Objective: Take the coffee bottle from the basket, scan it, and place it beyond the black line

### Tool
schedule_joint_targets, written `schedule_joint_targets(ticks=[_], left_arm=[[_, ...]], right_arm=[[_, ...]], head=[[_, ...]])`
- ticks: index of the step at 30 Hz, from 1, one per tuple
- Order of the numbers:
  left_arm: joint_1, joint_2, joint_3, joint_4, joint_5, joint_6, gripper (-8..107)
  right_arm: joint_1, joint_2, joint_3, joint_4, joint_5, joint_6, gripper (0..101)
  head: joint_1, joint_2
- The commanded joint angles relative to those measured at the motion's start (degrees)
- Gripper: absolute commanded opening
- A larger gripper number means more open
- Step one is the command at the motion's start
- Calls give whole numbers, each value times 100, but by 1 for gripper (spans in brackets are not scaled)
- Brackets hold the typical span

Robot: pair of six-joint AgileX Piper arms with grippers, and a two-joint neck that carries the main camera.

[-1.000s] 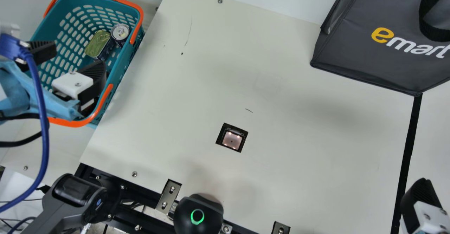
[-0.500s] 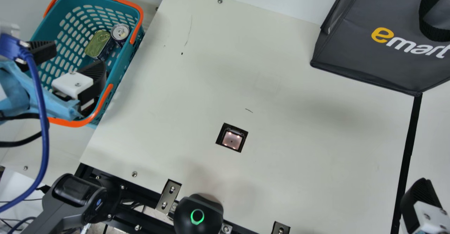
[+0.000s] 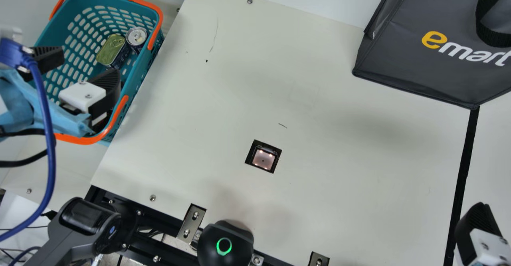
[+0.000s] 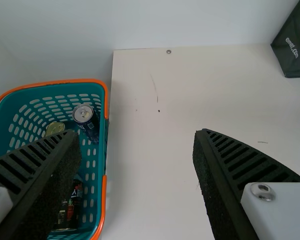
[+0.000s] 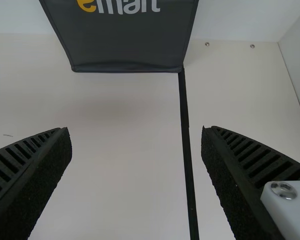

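Main view, and we're sitting at the very start of this run! The left gripper (image 3: 91, 63) is hanging over the basket (image 3: 86, 140), its fingers standing wide apart, gripping nothing. In the left wrist view, what looks like the coffee bottle (image 4: 74, 205) is lying low in the basket, partly hiding behind one finger, while a can (image 4: 87, 120) and a flat tin (image 3: 111, 50) are keeping it company. So nothing is getting ticked off yet: the pick is waiting, the scan over the glowing scanner window (image 3: 263, 159) is waiting, and the placing beyond the black line (image 3: 463, 170) is waiting too. Over by that line, the right gripper (image 5: 136, 131) is holding its jaws broadly open, clasping nothing.

And against the earlier frames? Nobody is budging! Both grippers are keeping their places, the basket is staying put, and the tin and can are resting exactly where they were.
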Motion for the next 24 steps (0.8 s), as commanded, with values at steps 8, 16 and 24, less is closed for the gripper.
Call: schedule_joint_targets(ticks=[8,16,24], left_arm=[[0,0,0,0,0,0,90],[0,0,0,0,0,0,90],[-13,19,8,63,-30,-25,90]], right_arm=[[0,0,0,0,0,0,91],[0,0,0,0,11,0,91],[0,0,0,0,11,0,91]], head=[[-157,14],[-157,14],[-157,14]])
